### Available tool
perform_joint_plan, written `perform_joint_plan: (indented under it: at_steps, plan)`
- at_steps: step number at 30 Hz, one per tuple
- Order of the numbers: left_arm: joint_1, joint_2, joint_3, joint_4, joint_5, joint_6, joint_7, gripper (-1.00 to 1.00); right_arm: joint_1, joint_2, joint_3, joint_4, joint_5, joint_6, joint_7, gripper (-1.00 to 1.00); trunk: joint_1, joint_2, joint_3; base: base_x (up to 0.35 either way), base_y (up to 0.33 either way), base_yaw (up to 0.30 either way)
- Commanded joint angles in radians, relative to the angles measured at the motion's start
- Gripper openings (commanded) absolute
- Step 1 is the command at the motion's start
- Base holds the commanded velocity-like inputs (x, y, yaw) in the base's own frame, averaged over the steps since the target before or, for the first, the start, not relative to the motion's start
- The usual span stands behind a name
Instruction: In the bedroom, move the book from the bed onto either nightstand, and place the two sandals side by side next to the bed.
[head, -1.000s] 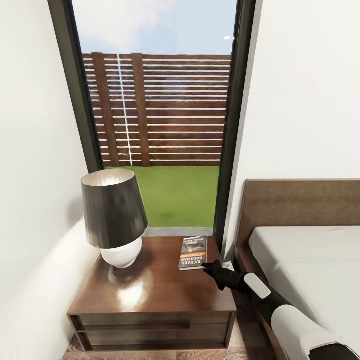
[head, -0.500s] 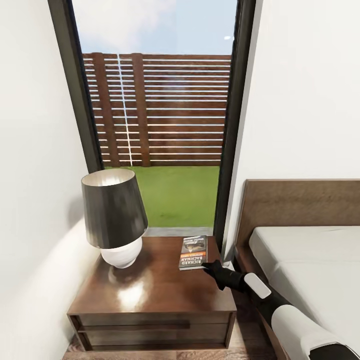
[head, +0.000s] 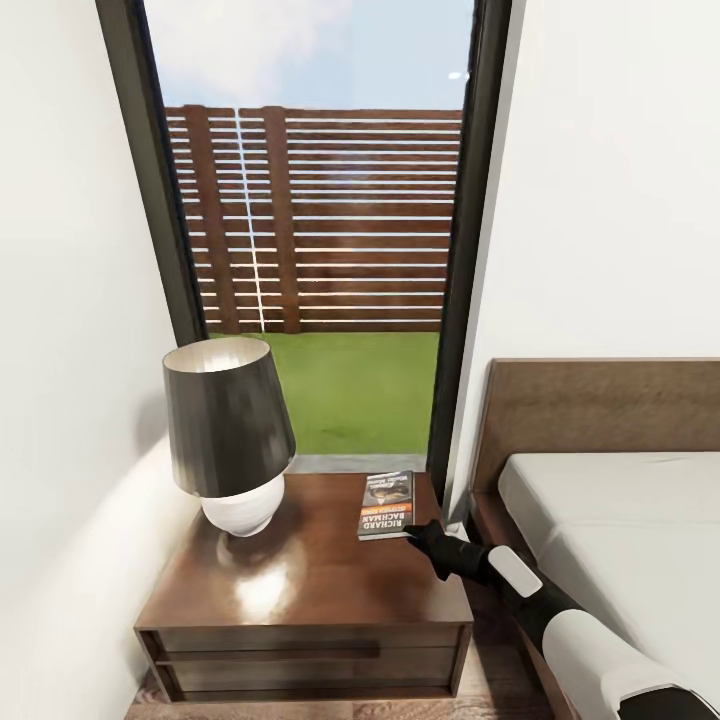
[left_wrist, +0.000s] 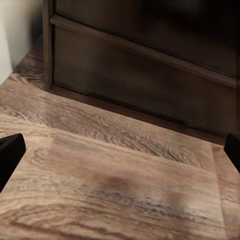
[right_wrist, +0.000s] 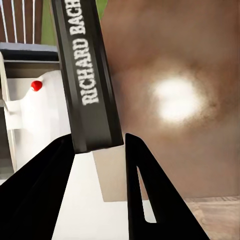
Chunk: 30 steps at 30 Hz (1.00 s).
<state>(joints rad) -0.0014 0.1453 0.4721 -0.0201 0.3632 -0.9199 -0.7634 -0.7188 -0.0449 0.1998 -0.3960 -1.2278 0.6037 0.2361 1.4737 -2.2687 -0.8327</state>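
The book (head: 386, 506) lies flat on the nightstand (head: 300, 575) left of the bed (head: 600, 520), right gripper (head: 412, 534) closed on its near corner; left gripper (left_wrist: 120, 150) hangs open over floor; 2 sandals remain unplaced.

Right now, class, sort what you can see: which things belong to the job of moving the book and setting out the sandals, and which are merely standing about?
Belong to the job:
book, lying on the nightstand
nightstand
bed
right pincer, at the book's near edge

Merely standing about:
lamp on the nightstand
window
fence and grass outside
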Motion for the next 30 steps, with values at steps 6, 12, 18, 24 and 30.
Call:
perform_joint_plan:
  at_steps: [6,12,18,24,30]
  plan:
    - [0.0,0.012,0.008,-0.004,0.013,0.0,-0.058,1.0,-0.001,-0.001,0.004,-0.001,0.001,0.001,0.005,-1.0,0.0,0.0,-0.001,0.0,0.0,0.0]
    - [0.0,0.017,0.017,-0.009,0.014,0.002,-0.078,1.0,-0.001,0.0,0.004,-0.003,0.001,0.001,0.007,-1.0,0.0,0.0,-0.001,0.0,0.0,0.0]
    - [0.0,0.017,0.019,-0.023,0.015,0.001,-0.083,1.0,-0.001,0.0,0.004,-0.005,0.001,0.001,0.009,-1.0,0.0,0.0,-0.001,0.0,0.0,0.0]
    - [0.0,0.014,0.02,-0.074,0.015,0.003,-0.082,1.0,-0.001,0.0,0.004,-0.007,0.001,0.001,0.011,-1.0,0.0,0.0,-0.001,0.0,0.0,0.0]
    - [0.0,0.008,0.019,-0.142,0.014,0.005,-0.08,1.0,-0.001,0.0,0.004,-0.007,0.001,0.001,0.011,-1.0,0.0,0.0,-0.001,0.0,0.0,0.0]
